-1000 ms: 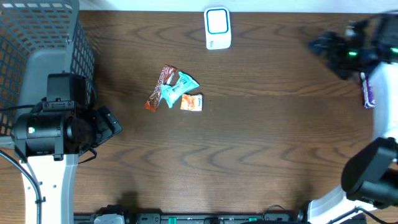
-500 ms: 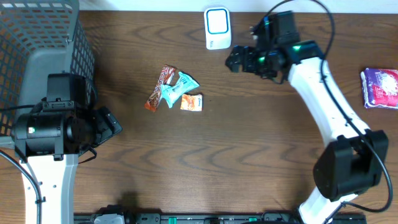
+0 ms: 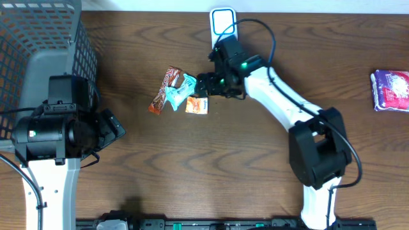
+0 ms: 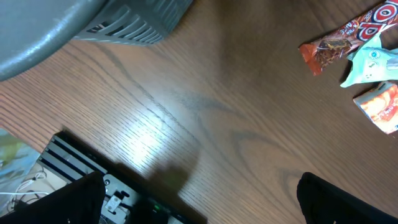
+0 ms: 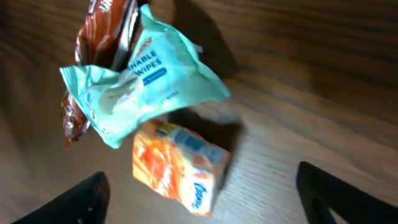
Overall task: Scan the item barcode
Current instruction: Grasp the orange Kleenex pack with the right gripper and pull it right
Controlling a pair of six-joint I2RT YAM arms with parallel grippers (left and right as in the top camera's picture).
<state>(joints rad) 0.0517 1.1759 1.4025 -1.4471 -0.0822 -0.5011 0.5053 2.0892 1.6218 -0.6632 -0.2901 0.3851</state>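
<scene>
R gripper [image 3: 204, 84] hangs released over orange pack [image 5: 180, 168], beside teal wipes [image 5: 137, 81] & brown bar [image 5: 102, 25] on tabletop [image 3: 255, 160]. L gripper [image 4: 199, 196] released, near basket [image 3: 38, 38].

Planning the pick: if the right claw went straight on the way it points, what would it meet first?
Likely the orange packet, centred ahead of the right claw; the teal wipes packet lies beside it. Depth is unclear.

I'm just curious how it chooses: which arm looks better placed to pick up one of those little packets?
Right. The right tool, open, hovers close to the orange packet and wipes; the left tool sits far off beside the basket.
</scene>
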